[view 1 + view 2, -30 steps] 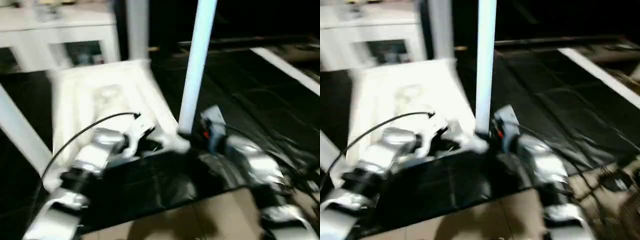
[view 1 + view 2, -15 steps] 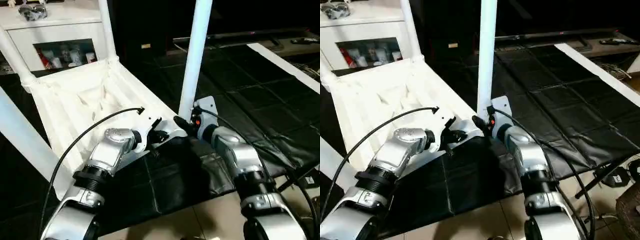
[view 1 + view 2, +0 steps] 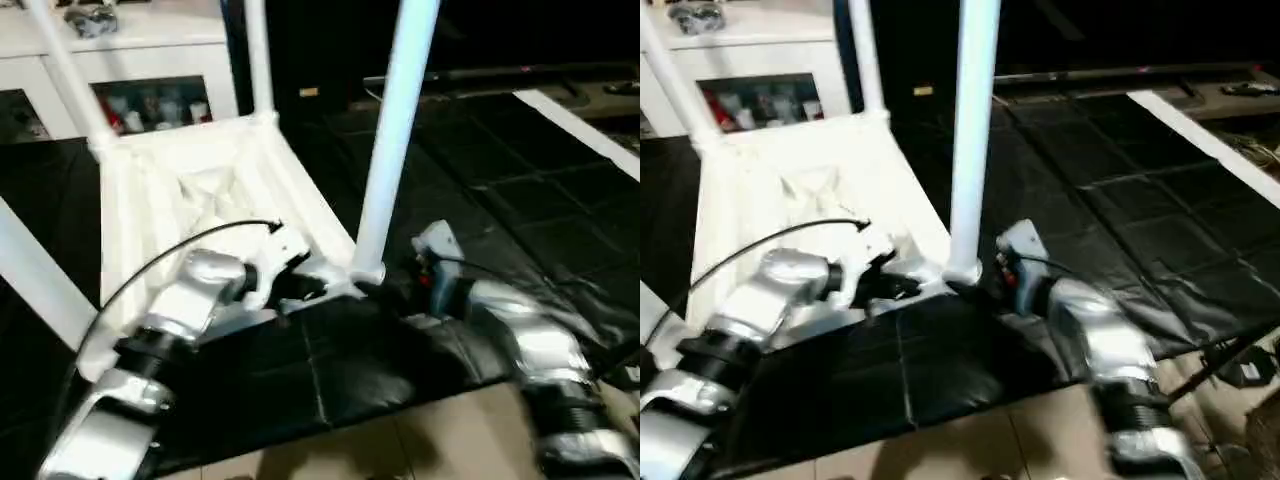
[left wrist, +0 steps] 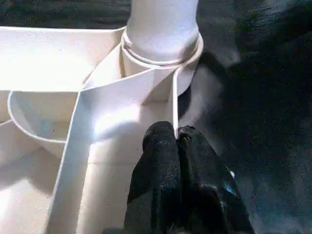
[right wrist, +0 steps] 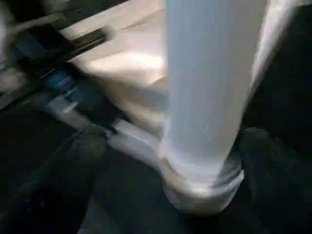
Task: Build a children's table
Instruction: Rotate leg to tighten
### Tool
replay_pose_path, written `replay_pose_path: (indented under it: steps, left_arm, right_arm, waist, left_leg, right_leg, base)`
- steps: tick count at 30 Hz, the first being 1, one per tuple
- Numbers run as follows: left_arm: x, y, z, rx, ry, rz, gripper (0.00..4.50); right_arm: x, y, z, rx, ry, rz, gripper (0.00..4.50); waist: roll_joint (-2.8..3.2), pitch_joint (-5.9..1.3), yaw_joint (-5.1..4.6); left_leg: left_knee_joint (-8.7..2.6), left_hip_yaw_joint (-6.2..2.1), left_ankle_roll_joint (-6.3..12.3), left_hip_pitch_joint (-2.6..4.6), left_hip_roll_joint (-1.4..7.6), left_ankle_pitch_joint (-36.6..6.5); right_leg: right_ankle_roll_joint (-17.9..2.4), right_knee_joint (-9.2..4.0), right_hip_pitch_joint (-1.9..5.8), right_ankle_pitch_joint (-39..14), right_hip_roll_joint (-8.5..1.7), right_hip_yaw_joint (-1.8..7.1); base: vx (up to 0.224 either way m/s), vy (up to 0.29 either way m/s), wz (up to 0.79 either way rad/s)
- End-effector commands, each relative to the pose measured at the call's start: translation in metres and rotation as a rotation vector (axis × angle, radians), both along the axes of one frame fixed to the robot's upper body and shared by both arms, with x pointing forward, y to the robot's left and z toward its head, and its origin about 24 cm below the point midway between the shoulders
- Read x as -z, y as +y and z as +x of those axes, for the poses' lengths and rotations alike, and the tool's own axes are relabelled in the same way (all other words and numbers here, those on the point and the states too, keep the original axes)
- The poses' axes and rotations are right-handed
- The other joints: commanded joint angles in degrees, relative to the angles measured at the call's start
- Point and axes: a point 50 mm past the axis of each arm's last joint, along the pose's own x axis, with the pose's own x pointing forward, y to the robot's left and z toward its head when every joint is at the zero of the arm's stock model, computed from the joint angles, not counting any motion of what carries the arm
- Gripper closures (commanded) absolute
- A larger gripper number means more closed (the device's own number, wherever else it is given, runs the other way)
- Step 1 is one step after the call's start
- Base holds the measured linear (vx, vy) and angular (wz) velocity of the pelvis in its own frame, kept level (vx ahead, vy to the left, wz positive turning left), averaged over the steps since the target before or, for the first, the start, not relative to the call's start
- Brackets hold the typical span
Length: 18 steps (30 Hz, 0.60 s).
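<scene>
The white table top point(image 3: 190, 190) lies upside down on the black mat, ribs facing up. Legs stand in its sockets: one in the near right corner point(image 3: 395, 130), two at the far corners point(image 3: 258, 60) point(image 3: 70, 70), and one crossing the left edge point(image 3: 35, 270). My left gripper point(image 4: 176, 134) is shut on the thin rim wall just beside the near right socket point(image 4: 161, 58). My right gripper point(image 5: 170, 151) stands open at the foot of that leg point(image 5: 209, 83), one finger point(image 5: 73, 161) on each side, apart from it.
A white cabinet with glass doors point(image 3: 150, 60) stands behind the table top. The black mat point(image 3: 500, 180) spreads to the right, crossed by a white strip point(image 3: 575, 120). Tan floor point(image 3: 420, 450) shows below the mat's near edge.
The head camera has shifted and the picture with it. My left gripper keeps its hold on the rim. My right wrist sits slightly farther from the leg's foot than before.
</scene>
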Motion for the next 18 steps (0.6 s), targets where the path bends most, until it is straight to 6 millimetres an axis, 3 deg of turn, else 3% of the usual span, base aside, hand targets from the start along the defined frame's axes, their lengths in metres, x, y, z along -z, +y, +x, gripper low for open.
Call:
replay_pose_path:
  steps: [1, 4, 5, 7, 12, 15, 18]
  left_arm:
    - [-0.014, -0.004, -0.002, 0.140, -0.041, -0.023, 4.50]
    - [-0.014, -0.001, -0.004, 0.184, -0.027, -0.012, 4.50]
    - [-0.014, 0.000, -0.005, 0.200, -0.023, -0.006, 4.50]
    - [-0.013, 0.005, -0.010, 0.280, -0.011, 0.037, 4.50]
    - [-0.009, 0.008, -0.018, 0.400, 0.006, 0.093, 4.50]
    - [-0.008, 0.008, -0.020, 0.429, 0.010, 0.108, 4.50]
    - [-0.007, 0.007, -0.019, 0.444, 0.002, 0.123, 4.50]
  right_arm:
    - [-0.005, -0.002, -0.006, -0.118, -0.003, 0.003, 0.00]
    - [-0.007, -0.008, -0.008, -0.159, 0.002, -0.017, 0.00]
    - [-0.008, -0.010, -0.008, -0.177, 0.000, -0.026, 0.00]
    - [-0.012, -0.013, -0.008, -0.252, -0.013, -0.046, 0.00]
    - [-0.017, -0.014, -0.004, -0.325, -0.020, -0.052, 0.00]
    - [-0.017, -0.012, -0.002, -0.353, -0.011, -0.060, 0.29]
    - [-0.015, -0.009, -0.002, -0.400, 0.009, -0.074, 0.55]
  waist:
    - [0.47, -4.48, 0.35]
    - [0.30, -4.35, 0.78]
    - [0.42, -4.34, 1.20]
    - [0.04, -4.24, 1.64]
    - [-0.01, -4.16, 2.25]
    - [0.04, -4.15, 2.53]
    - [-0.27, -4.26, 2.53]
  left_leg:
    - [-3.51, -0.30, 4.81, -0.17, 1.46, -8.20]
    - [-3.43, -0.10, 4.84, -0.06, 1.52, -8.45]
    - [-3.40, -0.06, 4.54, 0.07, 1.54, -8.60]
    - [-3.49, 0.00, 4.13, 0.14, 1.62, -9.04]
    - [-3.60, 0.07, 3.62, 0.42, 1.78, -9.79]
    - [-3.62, 0.13, 3.19, 0.66, 1.91, -9.90]
    - [-3.61, 0.07, 3.37, 0.20, 1.88, -8.99]
  right_leg:
    - [-10.60, -3.79, 4.10, -11.35, -3.54, 3.36]
    - [-11.09, -3.79, 3.85, -11.92, -3.65, 3.37]
    - [-11.00, -3.85, 3.73, -12.94, -3.73, 3.38]
    - [-10.52, -3.99, 3.63, -14.74, -3.76, 3.40]
    - [-9.77, -4.09, 3.29, -16.93, -3.87, 3.50]
    - [-10.04, -4.07, 3.13, -17.28, -3.93, 3.59]
    - [-10.27, -3.67, 3.48, -15.50, -3.95, 3.53]
  base:
    - [0.000, 0.000, 0.00]
    - [0.000, 0.000, 0.00]
    - [0.000, 0.000, 0.00]
    - [0.000, 0.000, 0.00]
    - [0.000, 0.000, 0.00]
    - [0.000, 0.000, 0.00]
    - [0.000, 0.000, 0.00]
